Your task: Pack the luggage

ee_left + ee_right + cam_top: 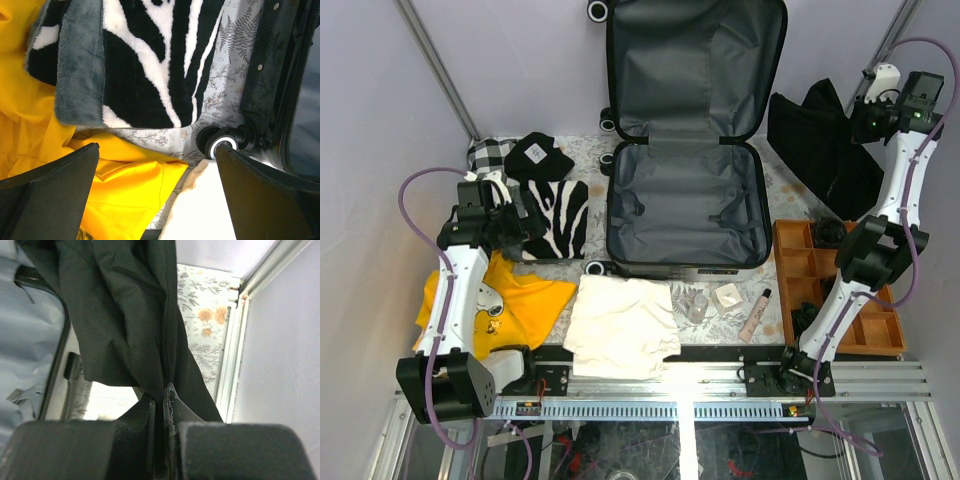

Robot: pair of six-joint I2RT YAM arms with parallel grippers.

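- Top view: small black hard-shell suitcase (685, 205) lies open at the table's centre, far side. Its lid is propped against the far wall and the grey lining shows.
- Right gripper (860, 120) is raised far right of the suitcase, with a black cloth (820, 150) hanging from it.
- Left wrist view: left gripper (155, 200) has its jaws spread wide, holding nothing. It sits over a zebra-striped plush towel (140, 60) and a yellow shirt (130, 185), with a suitcase wheel (222, 145) to the right.
- Right wrist view: the fingers (172, 405) are pressed together, clamped on the black cloth, and the suitcase lining is on the left.

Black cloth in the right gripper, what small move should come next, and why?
Probably swing the right gripper left, carrying the black cloth over the open luggage. The gripper is shut on the cloth, which hangs to the right of the luggage, and the luggage looks empty, with only bare lining showing.
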